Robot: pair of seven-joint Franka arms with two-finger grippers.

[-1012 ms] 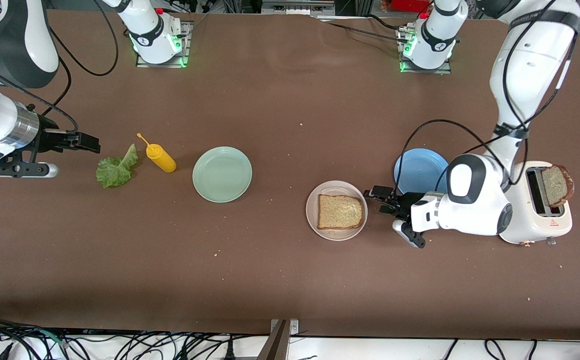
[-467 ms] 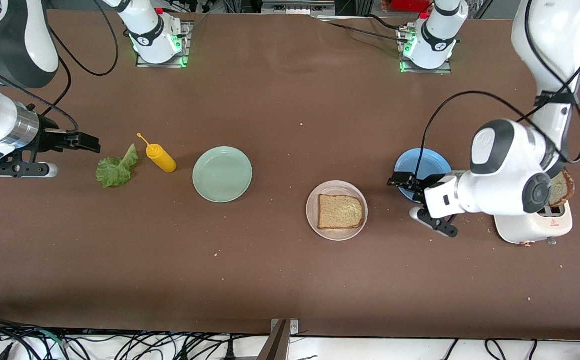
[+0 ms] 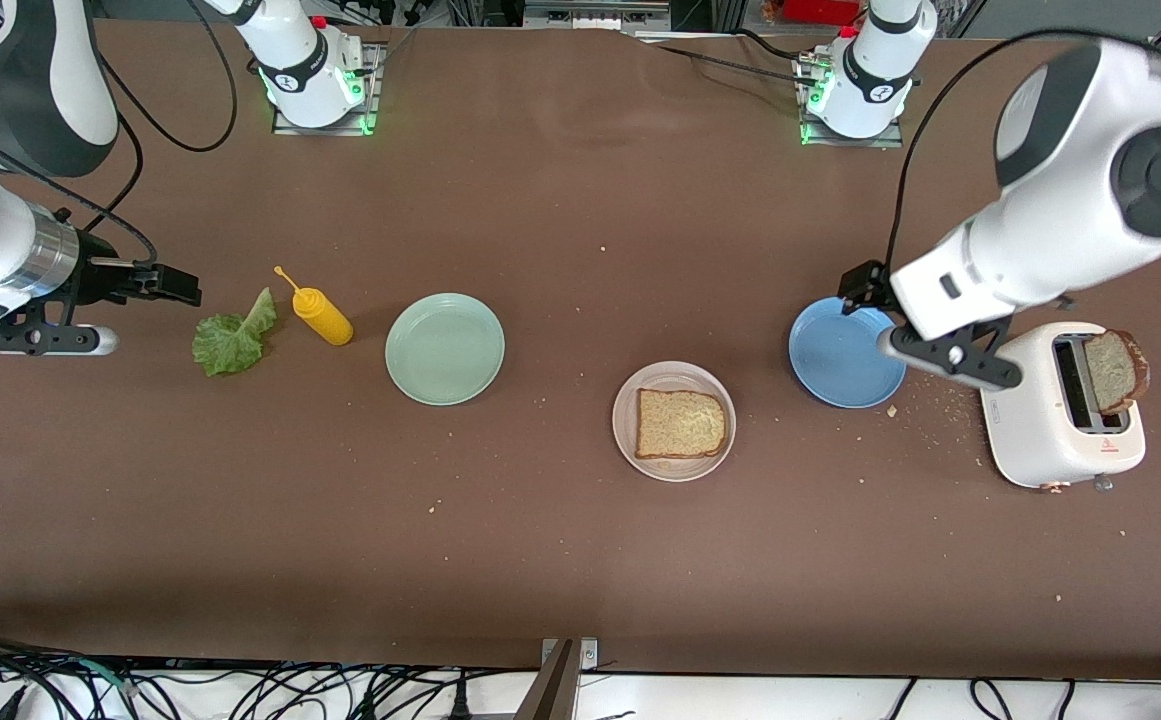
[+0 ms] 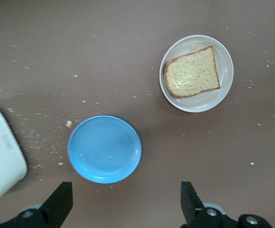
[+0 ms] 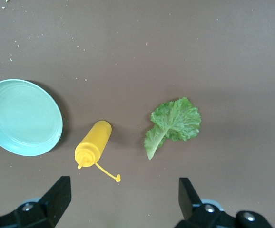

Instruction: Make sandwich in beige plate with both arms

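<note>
Brown bench point(image 3: 580, 560) | beige plate point(image 3: 673, 468) holding one bread slice point(image 3: 680, 423), lettuce leaf point(image 3: 230, 340) toward right arm's end | left claw point(image 3: 865, 300) over blue plate point(image 3: 840, 352), wide open, empty | right claw point(image 3: 180, 288) beside lettuce, open, empty | risk: limp leaf folding or slipping when pinched.

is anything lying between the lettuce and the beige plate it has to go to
Yes. On the table between the lettuce and the beige plate lie a yellow squeeze bottle, right beside the leaf, and a green plate. Carried above them, nothing visible blocks it.
</note>
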